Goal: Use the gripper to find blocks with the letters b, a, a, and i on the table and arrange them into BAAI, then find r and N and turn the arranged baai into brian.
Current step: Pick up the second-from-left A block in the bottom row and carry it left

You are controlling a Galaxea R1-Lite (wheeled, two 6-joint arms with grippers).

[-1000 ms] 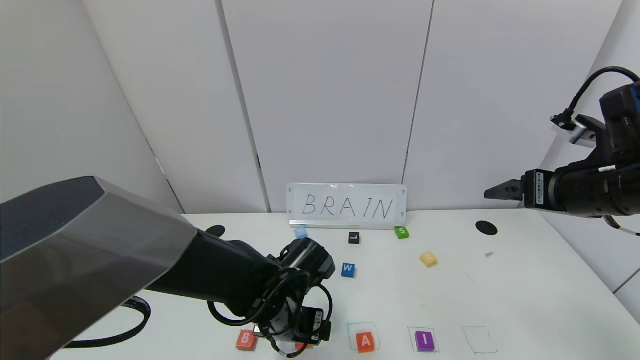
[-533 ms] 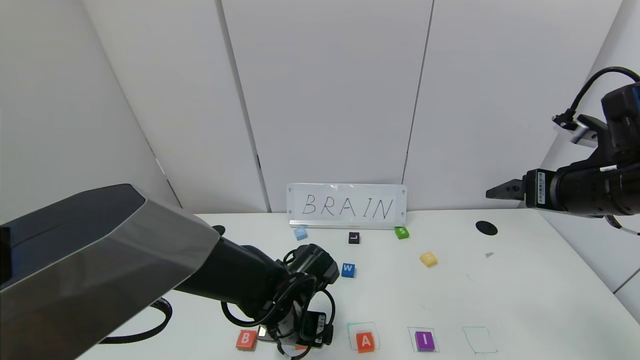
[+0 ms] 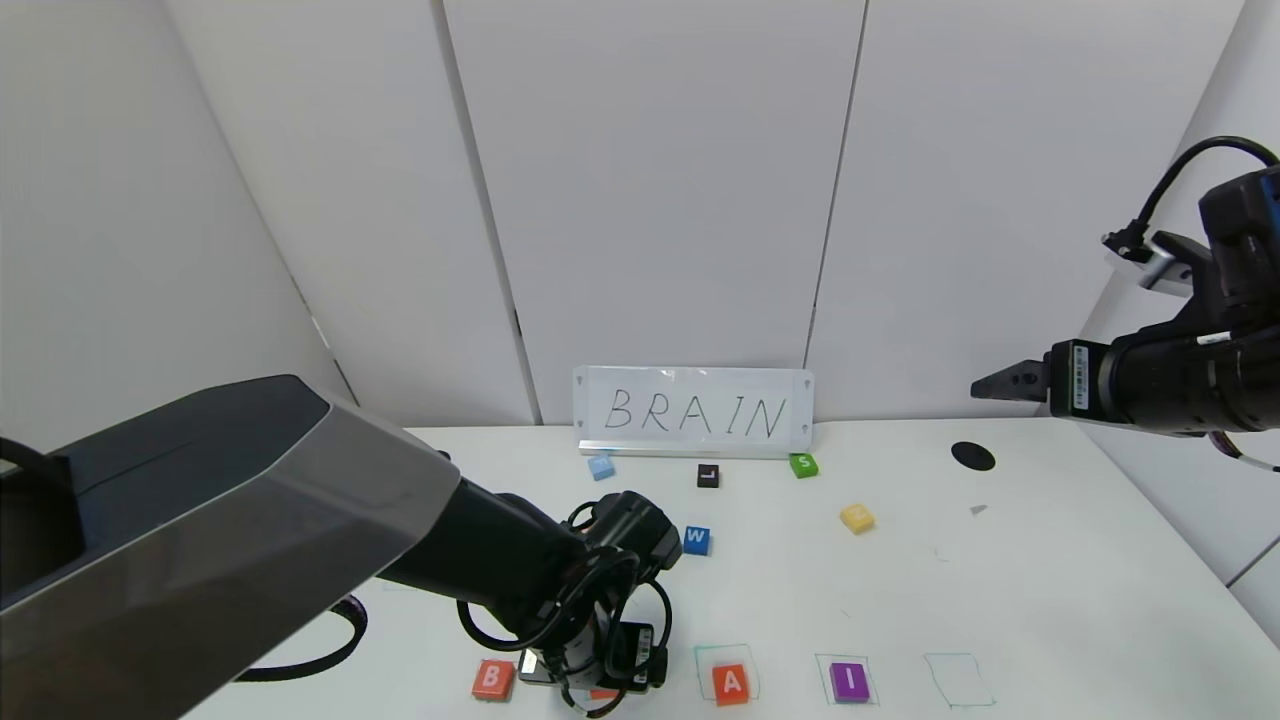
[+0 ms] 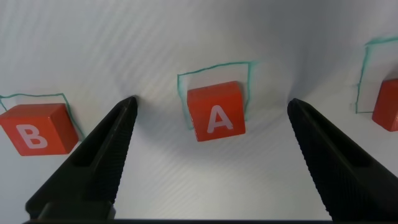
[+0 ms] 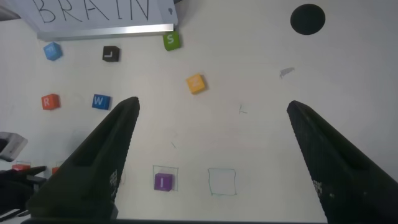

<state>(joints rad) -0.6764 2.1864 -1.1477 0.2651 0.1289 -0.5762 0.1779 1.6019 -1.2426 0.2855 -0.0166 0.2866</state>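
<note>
Left arm has been advanced; left tool [image 4: 211, 124] is held wide open astride an A block [image 4: 216, 112]. Right tool [image 5: 211, 130] is parked high, also open.

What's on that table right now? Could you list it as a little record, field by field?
sign: whiteboard reading BRAIN, at the table's far edge
front row: B block, A block, second A block, I block, then an empty green square
loose blocks: R block, blue W block, yellow block, green S block, black L block, light-blue block
left gripper: fingers open, straddling the first A
right gripper: open, raised above the table's right side
</note>
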